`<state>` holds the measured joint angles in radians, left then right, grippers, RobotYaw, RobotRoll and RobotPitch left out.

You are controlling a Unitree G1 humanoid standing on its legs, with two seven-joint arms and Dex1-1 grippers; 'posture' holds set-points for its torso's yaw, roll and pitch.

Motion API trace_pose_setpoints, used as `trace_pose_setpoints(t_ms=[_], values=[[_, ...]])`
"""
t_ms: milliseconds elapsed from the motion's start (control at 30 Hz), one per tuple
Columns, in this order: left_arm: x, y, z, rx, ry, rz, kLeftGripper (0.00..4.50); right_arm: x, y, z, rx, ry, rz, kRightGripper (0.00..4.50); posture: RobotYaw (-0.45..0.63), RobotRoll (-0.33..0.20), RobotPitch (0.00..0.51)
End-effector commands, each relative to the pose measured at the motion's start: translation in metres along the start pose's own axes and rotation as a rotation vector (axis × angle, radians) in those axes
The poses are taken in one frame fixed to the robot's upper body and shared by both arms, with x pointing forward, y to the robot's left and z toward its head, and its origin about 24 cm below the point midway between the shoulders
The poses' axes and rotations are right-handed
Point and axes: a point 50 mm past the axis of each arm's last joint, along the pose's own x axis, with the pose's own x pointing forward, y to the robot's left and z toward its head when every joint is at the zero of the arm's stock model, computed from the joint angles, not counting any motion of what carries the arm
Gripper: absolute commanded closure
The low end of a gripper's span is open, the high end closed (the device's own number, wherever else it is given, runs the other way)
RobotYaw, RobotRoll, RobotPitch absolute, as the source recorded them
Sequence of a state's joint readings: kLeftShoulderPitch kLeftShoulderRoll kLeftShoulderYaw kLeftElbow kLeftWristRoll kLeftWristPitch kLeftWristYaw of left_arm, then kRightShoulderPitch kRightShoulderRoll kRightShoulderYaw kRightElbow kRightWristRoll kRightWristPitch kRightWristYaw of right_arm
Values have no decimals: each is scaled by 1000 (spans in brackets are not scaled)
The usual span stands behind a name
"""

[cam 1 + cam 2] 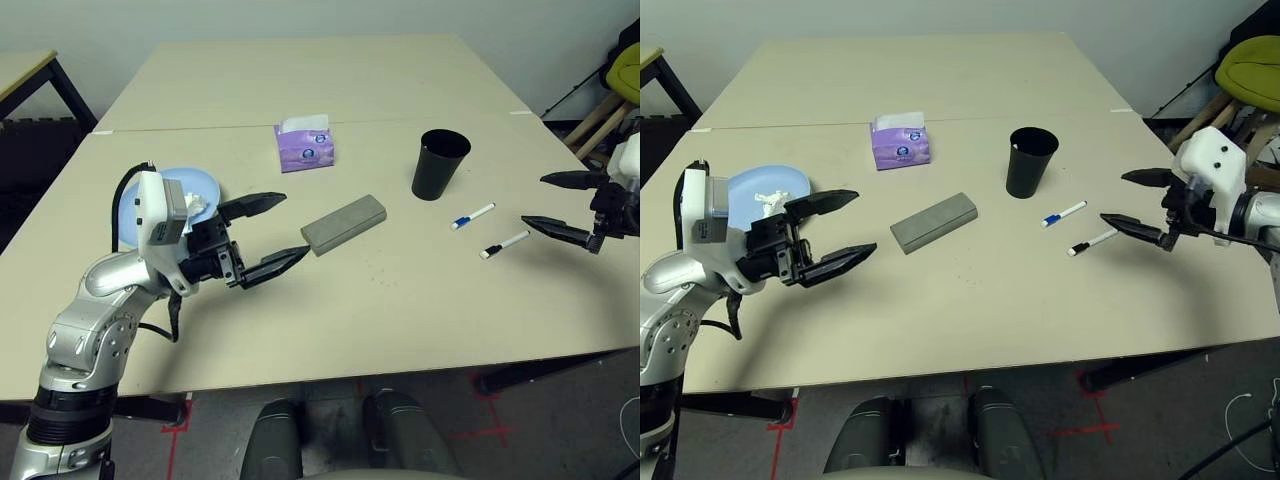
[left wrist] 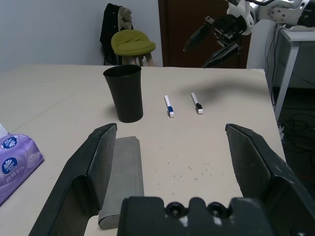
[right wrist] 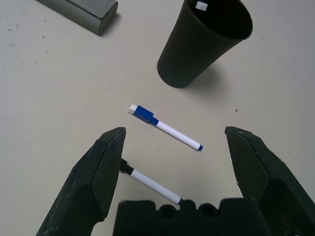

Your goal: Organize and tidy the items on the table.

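Both our left gripper (image 1: 268,235) and right gripper (image 1: 1136,203) hang wide open and empty, 2 marker pens (image 1: 472,216) lie loose at right, beside the black cup (image 1: 439,164), tidying left.

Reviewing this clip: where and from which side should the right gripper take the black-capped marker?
Grip the black-capped marker at mid-barrel from above, fingers closing across its thin white shaft. It lies flat on the table with bare surface on both sides, apart from the blue-capped marker. The open right gripper hangs right over it.
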<state>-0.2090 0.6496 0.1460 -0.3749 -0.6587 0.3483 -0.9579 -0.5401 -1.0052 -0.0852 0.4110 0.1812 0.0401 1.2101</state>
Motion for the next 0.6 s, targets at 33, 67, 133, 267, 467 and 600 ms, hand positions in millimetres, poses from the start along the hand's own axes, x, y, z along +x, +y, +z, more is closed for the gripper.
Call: trace_pose_setpoints(t_ms=[33,67,133,267,467,600], values=[[2,-1,0,9,7,0,8,-1,-7,4,-22,65,30,0,20,0,67],[2,-2,0,9,8,1,8,-1,-8,5,-33,78,35,0,23,0,67],[3,-2,-1,11,12,2,8,2,-11,6,-48,103,44,0,23,0,67],[4,-3,-2,16,22,0,8,8,-15,8,-82,136,67,0,25,0,65],[6,-2,-3,14,25,2,8,22,-15,6,-182,253,186,0,25,0,72],[6,-2,-3,19,28,7,8,33,-14,7,-265,315,281,0,27,0,72]])
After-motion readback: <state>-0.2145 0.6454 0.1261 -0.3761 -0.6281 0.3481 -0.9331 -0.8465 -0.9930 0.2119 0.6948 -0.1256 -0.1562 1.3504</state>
